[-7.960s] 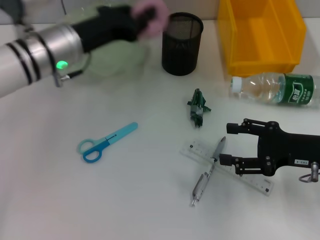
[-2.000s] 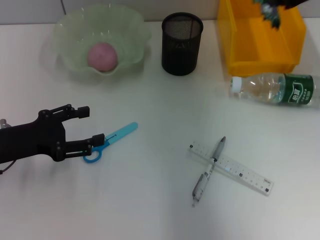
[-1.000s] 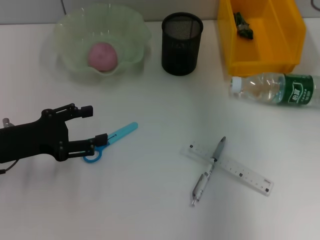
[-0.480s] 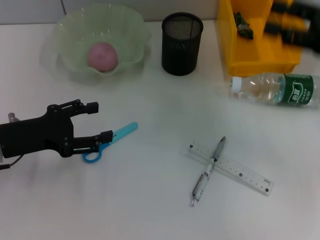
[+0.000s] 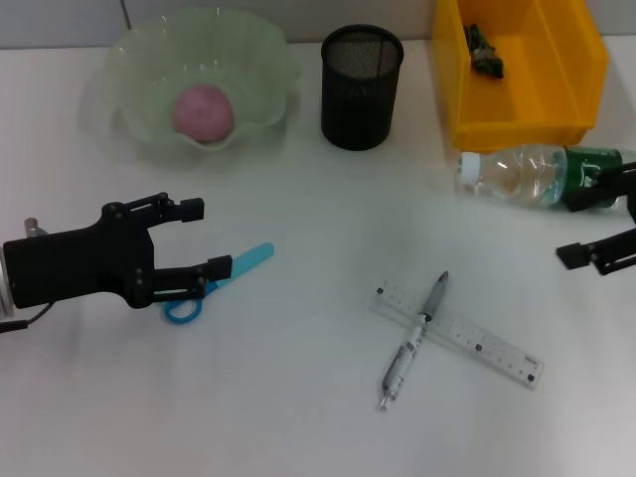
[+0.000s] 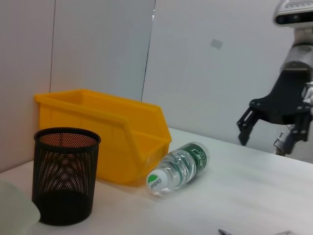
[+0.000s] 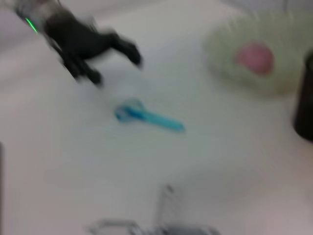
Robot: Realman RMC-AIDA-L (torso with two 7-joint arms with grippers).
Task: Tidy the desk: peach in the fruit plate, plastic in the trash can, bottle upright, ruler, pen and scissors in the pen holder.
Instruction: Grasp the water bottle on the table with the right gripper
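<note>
White desk (image 5: pixel 298 417) held everything. At the far left, the pale green fruit plate (image 5: pixel 260 60) contained the pink peach (image 5: pixel 204 111). Beside it stood the black mesh pen holder (image 5: pixel 362 87), and further right the yellow trash can (image 5: pixel 517 104) held the green plastic (image 5: pixel 484 50). The bottle (image 5: pixel 542 177) lay on its side in front of the can. The left gripper (image 5: pixel 204 238), fingers spread apart and holding nothing, hovered at the blue scissors (image 5: pixel 214 282), one finger over the handles. The pen (image 5: pixel 412 341) lay crossed over the ruler (image 5: pixel 462 336). The right gripper (image 5: pixel 586 221) was at the right edge near the bottle, fingers parted and empty.
</note>
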